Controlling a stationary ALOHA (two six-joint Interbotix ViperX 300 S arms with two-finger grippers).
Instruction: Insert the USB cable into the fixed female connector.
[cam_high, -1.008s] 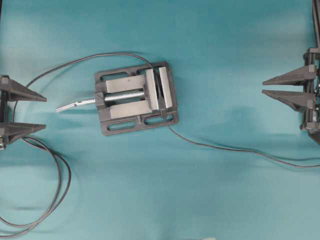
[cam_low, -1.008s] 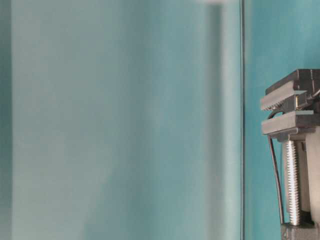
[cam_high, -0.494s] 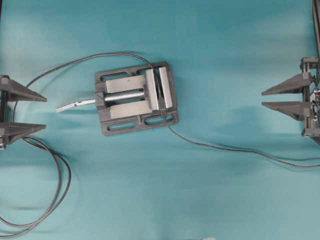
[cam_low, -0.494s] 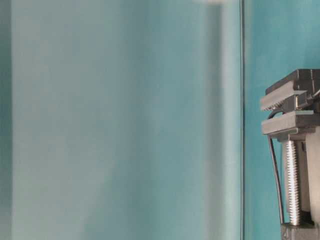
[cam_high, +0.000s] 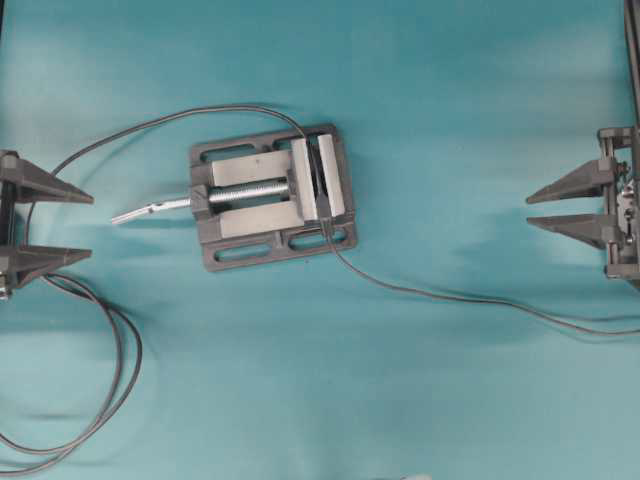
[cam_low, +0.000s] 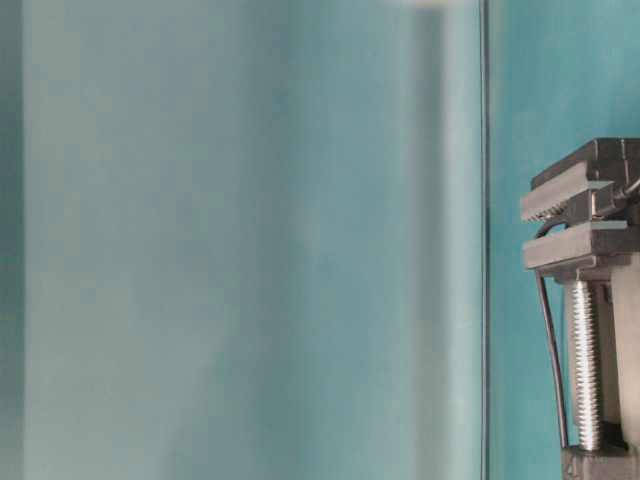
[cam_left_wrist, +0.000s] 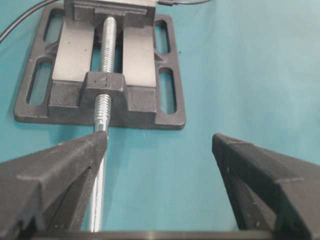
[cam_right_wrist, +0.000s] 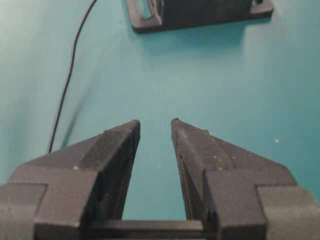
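- Our left gripper (cam_high: 88, 227) stood spread wide and empty at the table's (cam_high: 450, 100) left edge; our right gripper (cam_high: 530, 208) hung partly parted, holding nothing.
- The thin dark-grey USB cable (cam_high: 450, 296) trailed from the grey metal vise (cam_high: 272, 196) toward the right edge, its plug tip not discernible.
- The small dark female connector (cam_low: 603, 200) sat clamped between the vise jaws.
- We judged the slack cable could slip or twist on pickup, misaligning the plug.
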